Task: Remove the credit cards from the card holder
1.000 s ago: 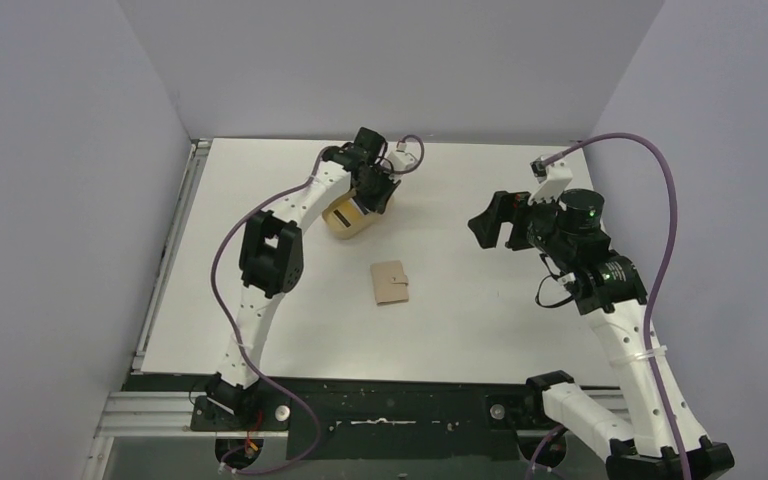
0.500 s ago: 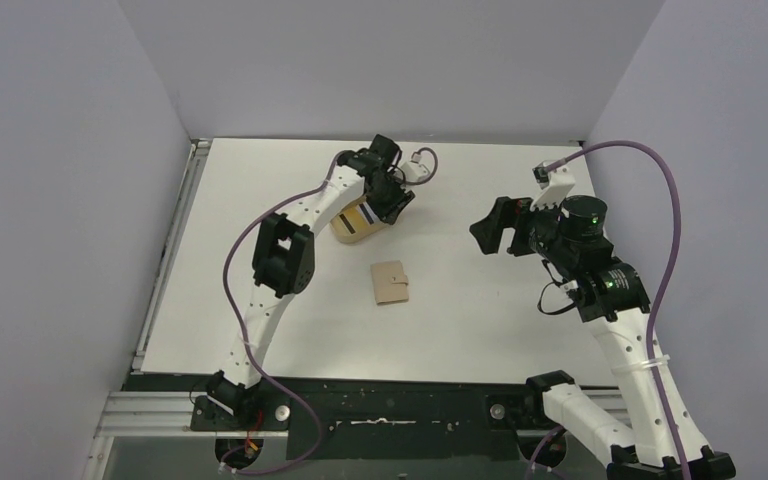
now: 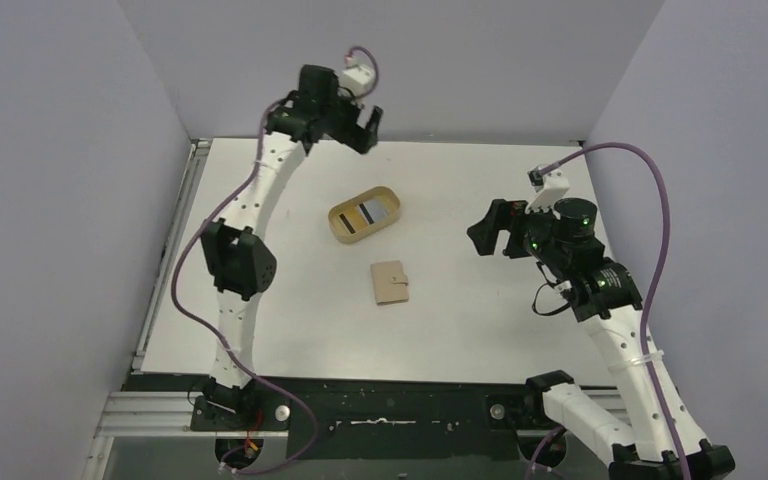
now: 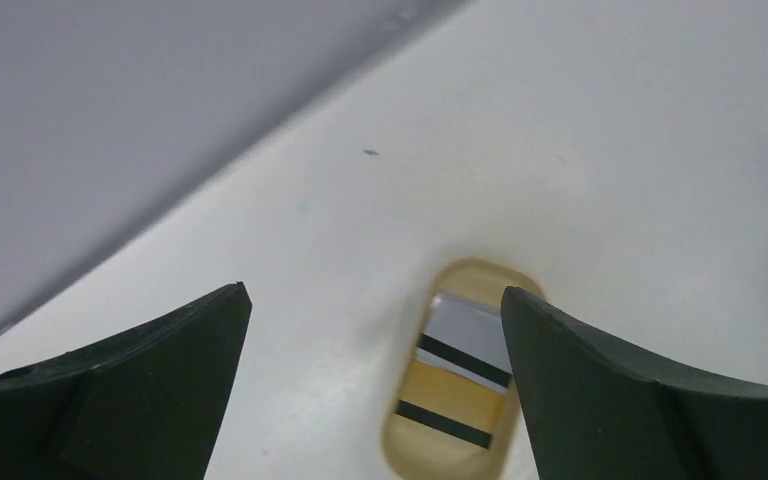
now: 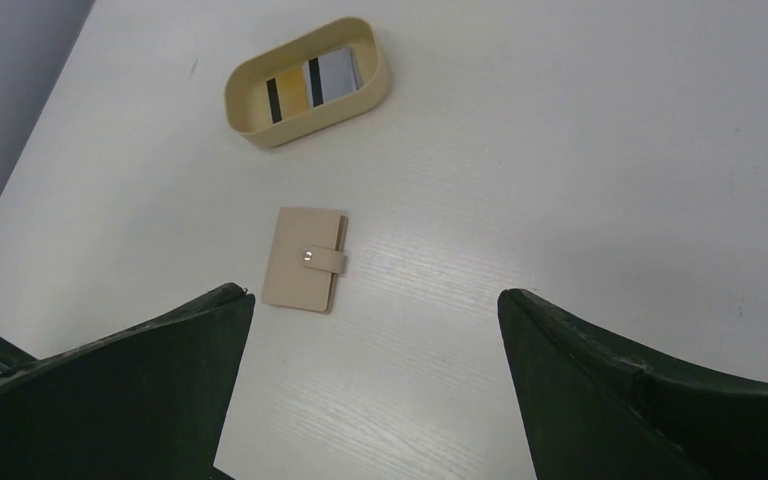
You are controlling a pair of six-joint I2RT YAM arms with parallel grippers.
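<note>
**Left pincer and right pincer, both empty.** My left pincer [image 4: 372, 295] hangs high near the back wall, jaws wide apart and holding nothing. It looks down on the tray [image 5: 305, 125]. My right pincer [image 5: 375, 295] is likewise spread wide and empty, off to the right above the surface [image 5: 560, 200].

**Step in hand (my judgement).** Two cards [image 5: 315, 82] lie inside the tray, so this is a clearing move. I should keep the jaws wide and stay well above the rim so that nothing is nudged. I cannot tell whether more cards remain inside.

**Orientation.**
- **Cards:** they lie side by side along the tray's length, with their black stripes [image 5: 312, 80] running across it. The tray's long axis is diagonal, near-left to far-right.
- **Holder [image 5: 305, 258]:** it rests flat and snapped shut in mid-surface, apart from the tray on the near side. Its slightly longer side runs near to far. The tab [image 5: 325, 260] wraps its right edge, so the fold is on the left.

Any reopening should start at the tab with the fold side pinned down.
</note>
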